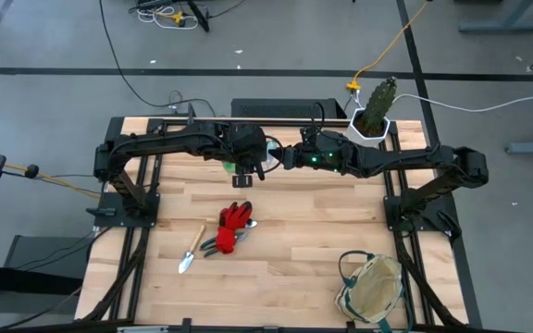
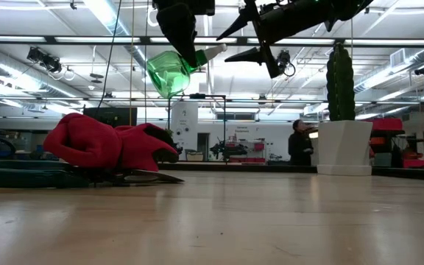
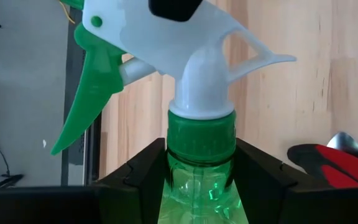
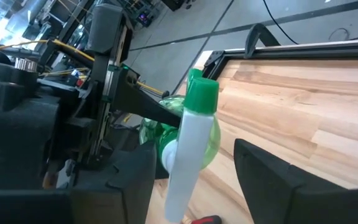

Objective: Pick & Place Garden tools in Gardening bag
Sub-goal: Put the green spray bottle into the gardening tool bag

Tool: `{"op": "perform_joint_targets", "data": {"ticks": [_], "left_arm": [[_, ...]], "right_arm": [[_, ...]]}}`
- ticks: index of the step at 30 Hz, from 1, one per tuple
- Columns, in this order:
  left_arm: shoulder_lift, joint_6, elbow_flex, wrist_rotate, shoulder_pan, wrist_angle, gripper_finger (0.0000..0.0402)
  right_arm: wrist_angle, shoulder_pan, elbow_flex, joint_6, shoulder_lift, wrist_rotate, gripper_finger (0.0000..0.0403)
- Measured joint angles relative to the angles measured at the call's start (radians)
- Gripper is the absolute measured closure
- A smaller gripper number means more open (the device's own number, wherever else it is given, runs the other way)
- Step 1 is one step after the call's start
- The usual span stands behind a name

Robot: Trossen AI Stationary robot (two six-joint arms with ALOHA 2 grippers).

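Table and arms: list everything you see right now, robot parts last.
spray bottle: 1, green and white, held up above the table's far middle
gloves: red, table centre
pruners: 1, dark, beside the gloves
trowel: 1, wooden handle, left of the gloves
bag: 1, beige, near right corner
cactus: 1, green, white pot, far right edge
left gripper: clamped on the bottle's neck
right gripper: open around the bottle's head
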Motion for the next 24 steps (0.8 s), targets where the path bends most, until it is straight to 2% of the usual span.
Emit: {"op": "perform_joint_targets", "data": {"ticks": [9, 24], "left_arm": [[0.0, 0.001, 0.0, -0.004, 0.0, 0.0, 0.023], [0.002, 0.0, 0.0, -0.004, 0.0, -0.001, 0.023]], "right_arm": [[-0.012, -0.002, 0.0, 0.0, 0.015, 0.001, 0.0192], [0.077, -0.01, -0.001, 0.001, 0.05, -0.011, 0.0193]]}}
